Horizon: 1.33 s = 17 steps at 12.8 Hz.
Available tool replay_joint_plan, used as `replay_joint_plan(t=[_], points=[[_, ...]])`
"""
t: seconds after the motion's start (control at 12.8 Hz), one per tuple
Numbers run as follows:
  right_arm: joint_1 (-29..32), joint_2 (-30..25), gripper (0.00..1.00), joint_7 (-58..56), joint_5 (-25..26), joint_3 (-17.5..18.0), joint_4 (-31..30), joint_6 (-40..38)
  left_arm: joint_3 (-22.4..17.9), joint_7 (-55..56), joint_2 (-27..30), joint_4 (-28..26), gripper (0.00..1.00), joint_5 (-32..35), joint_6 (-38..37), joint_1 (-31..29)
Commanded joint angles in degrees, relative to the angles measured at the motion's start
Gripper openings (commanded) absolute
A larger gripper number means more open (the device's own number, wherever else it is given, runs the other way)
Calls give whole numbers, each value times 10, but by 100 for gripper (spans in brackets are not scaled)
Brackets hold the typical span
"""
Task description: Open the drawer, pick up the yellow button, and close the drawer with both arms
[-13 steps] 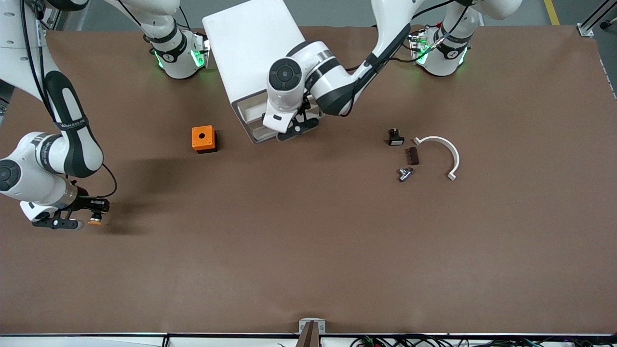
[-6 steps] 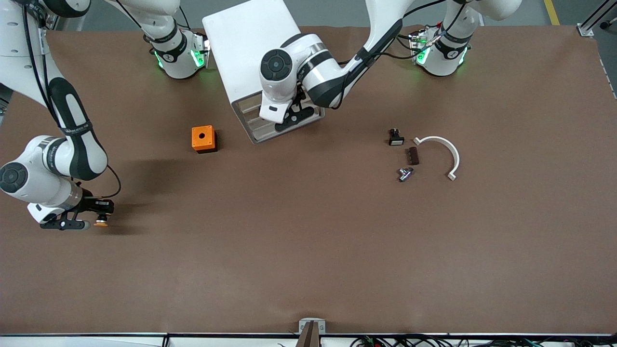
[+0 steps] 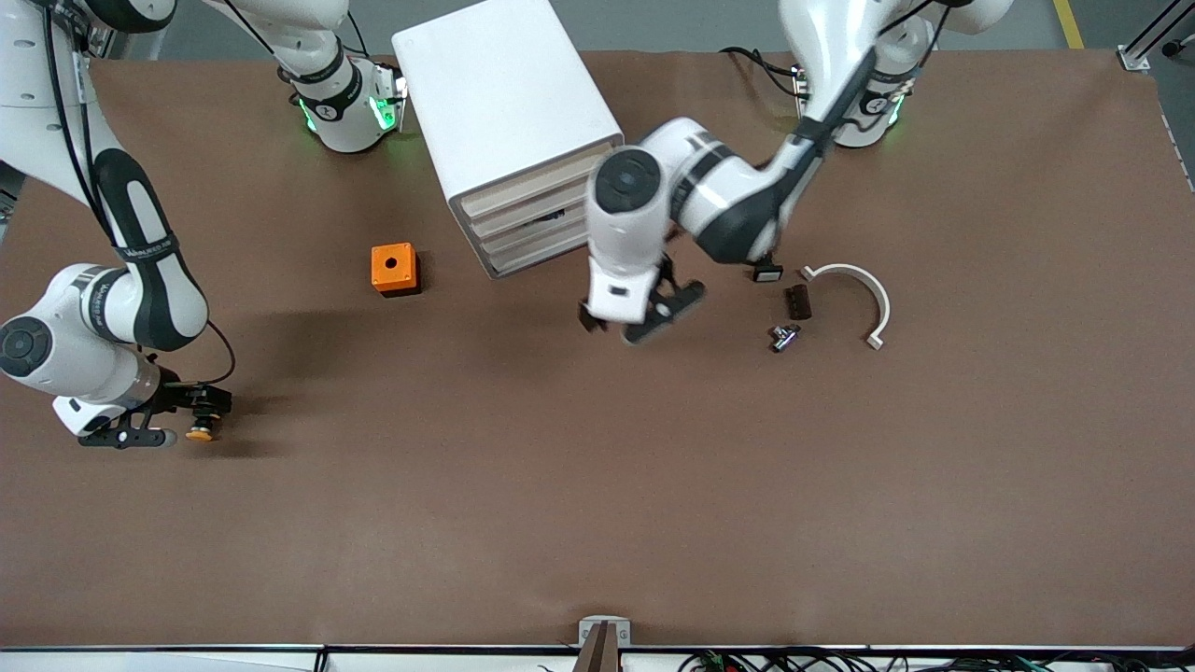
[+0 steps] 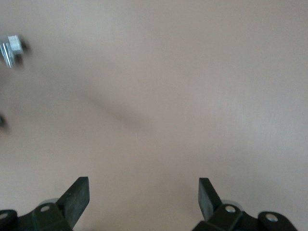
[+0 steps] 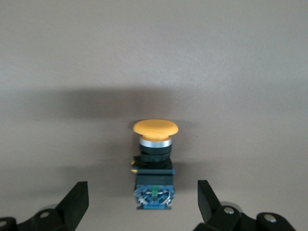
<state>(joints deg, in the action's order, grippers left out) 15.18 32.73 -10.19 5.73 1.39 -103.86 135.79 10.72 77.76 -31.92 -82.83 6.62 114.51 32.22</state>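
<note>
right arm (image 3: 140, 245) band: small white lettering, possibly brand, unreadable.

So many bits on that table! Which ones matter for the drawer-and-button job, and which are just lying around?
Part of the job:
- white drawer cabinet, drawers all shut
- orange-capped button between the open right tool
- left tool, open, empty

Just lying about:
- orange cube
- white curved clip
- small black and metal parts

The brown table (image 3: 597, 485) carries a white cabinet (image 3: 504, 112), an orange cube (image 3: 393, 268), the button (image 3: 199, 432), a white curved bracket (image 3: 864, 289) and small parts (image 3: 789, 303)
</note>
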Motion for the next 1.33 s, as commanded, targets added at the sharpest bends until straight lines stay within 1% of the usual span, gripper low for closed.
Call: replay_joint_plan(t=[0.0, 0.16, 0.39, 0.55, 0.78, 0.94, 1.01, 1.09, 1.25], points=[[-25, -59, 100, 36, -17, 5, 42, -129, 5, -105, 33, 3, 100, 13, -7, -87], [-53, -92, 100, 77, -18, 7, 88, -240, 5, -184, 58, 0, 100, 13, -17, -144], [-87, -136, 100, 94, -19, 7, 152, -369, 5, -312, 95, 1, 100, 13, -92, -215], [-109, -169, 100, 97, -18, 6, 183, -430, 6, -396, 129, 1, 100, 13, -128, -260], [-112, -209, 100, 97, -18, 8, 190, -466, 9, -510, 184, 1, 100, 4, -164, -315], [-113, -222, 100, 97, -18, 9, 196, -469, 4, -586, 226, -7, 100, 1, -196, -326], [-113, -222, 100, 97, -18, 9, 208, -469, -6, -616, 245, -12, 100, 1, -212, -327], [-113, -222, 100, 97, -19, 9, 217, -468, -26, -645, 268, -21, 100, -7, -227, -320], [-116, -225, 100, 97, -20, 9, 218, -469, -63, -696, 316, -53, 100, -49, -252, -306]])
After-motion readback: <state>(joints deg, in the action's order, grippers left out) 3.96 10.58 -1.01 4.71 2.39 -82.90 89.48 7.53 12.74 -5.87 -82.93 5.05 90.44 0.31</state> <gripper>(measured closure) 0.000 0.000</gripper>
